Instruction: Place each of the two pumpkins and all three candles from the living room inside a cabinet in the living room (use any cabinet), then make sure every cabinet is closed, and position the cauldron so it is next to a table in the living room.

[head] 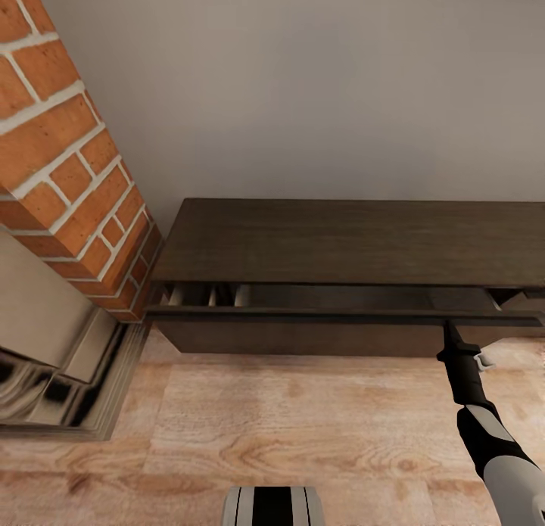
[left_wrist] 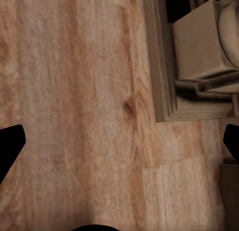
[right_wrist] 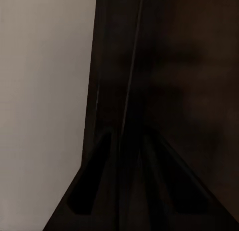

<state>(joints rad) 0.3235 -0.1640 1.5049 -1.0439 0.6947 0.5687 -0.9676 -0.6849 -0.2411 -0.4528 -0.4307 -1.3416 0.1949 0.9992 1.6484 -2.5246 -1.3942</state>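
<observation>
Bare wood floor (head: 250,412) lies open nearest. Left, brick column (head: 68,170) and fireplace base (head: 60,375). The cabinet (head: 348,242) drawer stands slightly open. Right gripper (head: 452,331) touches its front edge, fingers close together; left gripper (left_wrist: 119,141) spread.

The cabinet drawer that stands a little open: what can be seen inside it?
Through the narrow gap of the drawer, only pale beige inner walls show at its left and right ends and a dark interior between them. The cabinet top covers everything further back, so its contents cannot be seen.
</observation>
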